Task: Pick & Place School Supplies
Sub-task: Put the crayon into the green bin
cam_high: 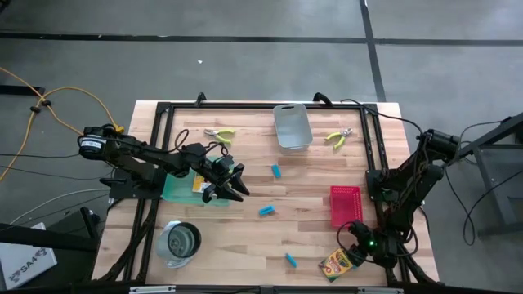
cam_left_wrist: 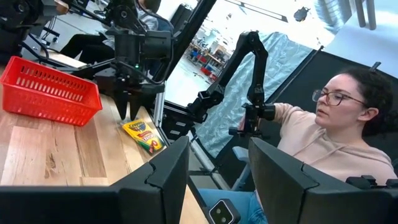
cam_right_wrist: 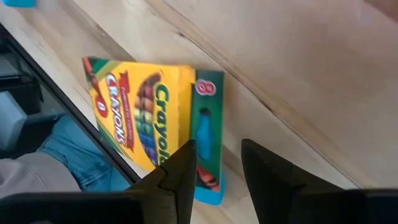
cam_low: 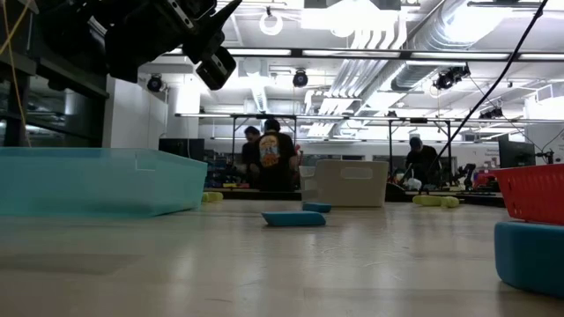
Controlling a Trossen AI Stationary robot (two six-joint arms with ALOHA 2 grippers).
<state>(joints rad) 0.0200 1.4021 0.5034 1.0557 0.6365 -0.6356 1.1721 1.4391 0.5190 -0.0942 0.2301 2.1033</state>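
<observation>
high view: desk (cam_high: 245,237) with the red tray (cam_high: 345,204) as landmark. one crayon box (cam_high: 341,262) lies near the desk's front edge, below the red tray; a second box (cam_high: 198,183) is half hidden by the left arm over the green bin (cam_high: 176,189), far left of the tray. three light-blue blocks (cam_high: 266,211) are visible left of and below the tray. two plier-like tools (cam_high: 339,137) lie beyond the tray, flanking the grey bin (cam_high: 292,126). left gripper (cam_high: 238,184) hangs above the desk, jaws part open, empty. right gripper (cam_right_wrist: 214,162) stands over the crayon box's end, jaws parted; contact is hard to make out.
</observation>
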